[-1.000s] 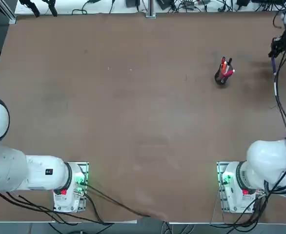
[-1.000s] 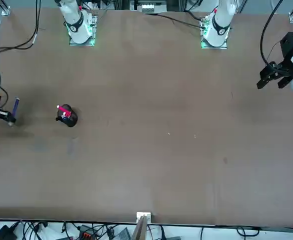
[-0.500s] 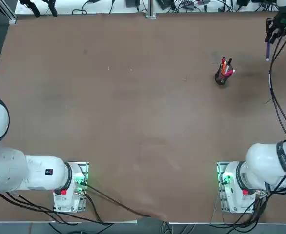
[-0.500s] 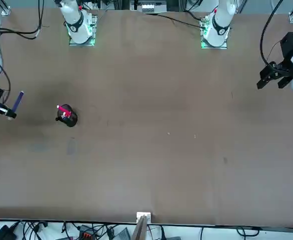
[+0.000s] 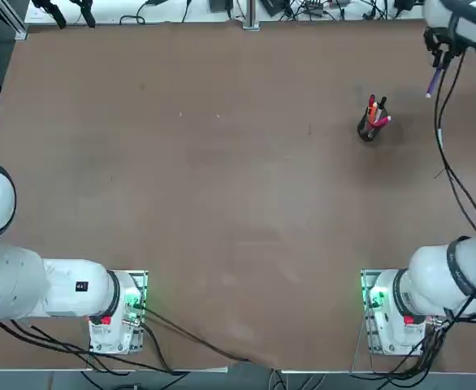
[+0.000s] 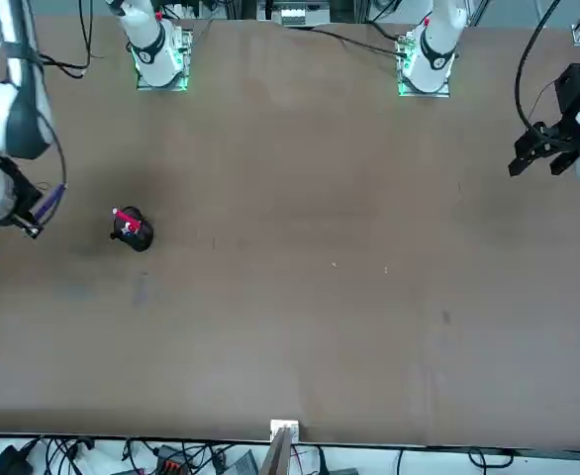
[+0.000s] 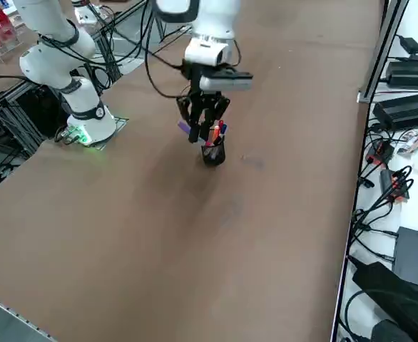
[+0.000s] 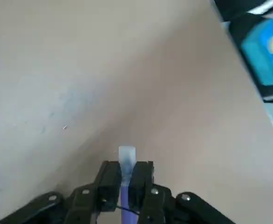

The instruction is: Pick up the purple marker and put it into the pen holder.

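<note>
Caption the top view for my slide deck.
Right pincer holds the marker aloft at the table's far right, beside the pen holder.

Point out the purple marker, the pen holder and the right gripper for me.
purple marker (image 5: 434,82): top view, middle of its shaft.
pen holder (image 5: 367,132): top view, its black rim.
right gripper (image 8: 126,173): right wrist view, between the fingertips clamped on the marker.

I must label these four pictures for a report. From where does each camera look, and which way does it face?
Top: overhead, bases at the bottom; right gripper holds the purple marker.
Front: across the table, facing the robot; pen holder at picture left.
Right side: raised, looking diagonally down; the right arm hangs beside the holder.
Right wrist: on the working arm, looking past its fingers at the table.
Top and front share marker and holder.
</note>
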